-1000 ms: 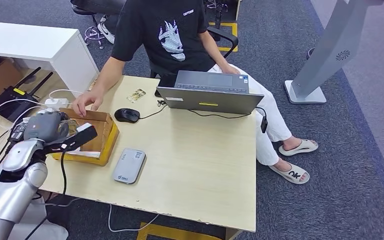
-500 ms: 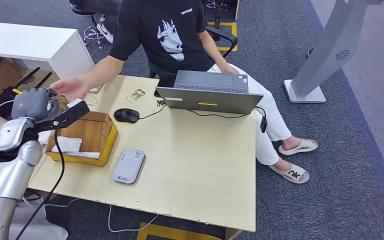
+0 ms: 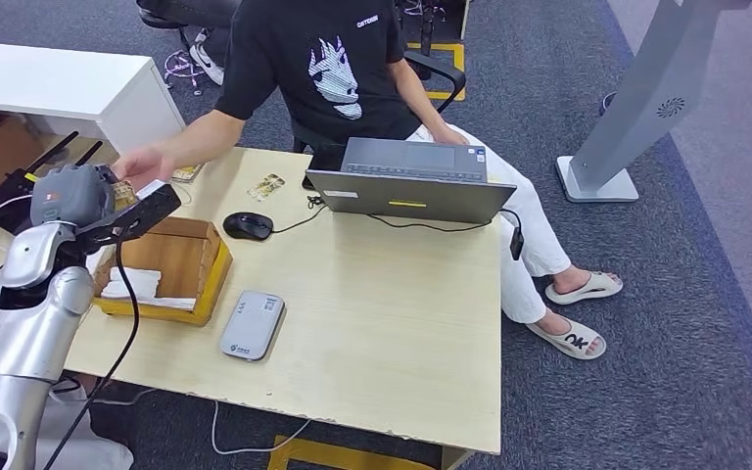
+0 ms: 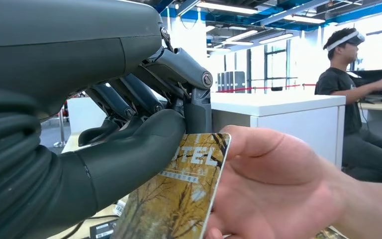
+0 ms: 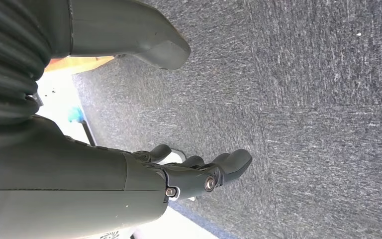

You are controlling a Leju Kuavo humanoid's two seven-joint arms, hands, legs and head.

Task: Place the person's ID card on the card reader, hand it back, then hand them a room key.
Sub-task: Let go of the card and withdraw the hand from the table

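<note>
1. Left robot hand (image 3: 108, 211): raised above the table's far left corner, thumb and fingers pinching the room key (image 4: 179, 196).
2. Room key: a card printed with autumn trees, its other edge gripped by the person's hand (image 4: 273, 189).
3. Right robot hand (image 5: 199, 174): hangs over grey carpet, fingers apart, holding nothing.
4. Card reader (image 3: 253, 324): grey, near the table's (image 3: 392, 323) front edge, just beside the wooden tray (image 3: 181, 269).

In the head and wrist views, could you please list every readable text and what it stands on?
"TEL", the start hidden by the left hand's thumb: on the card.
"ok": on the person's sandal.
Small white print on the black T-shirt: too small to read.
Logo on the card reader: too small to read.
</note>
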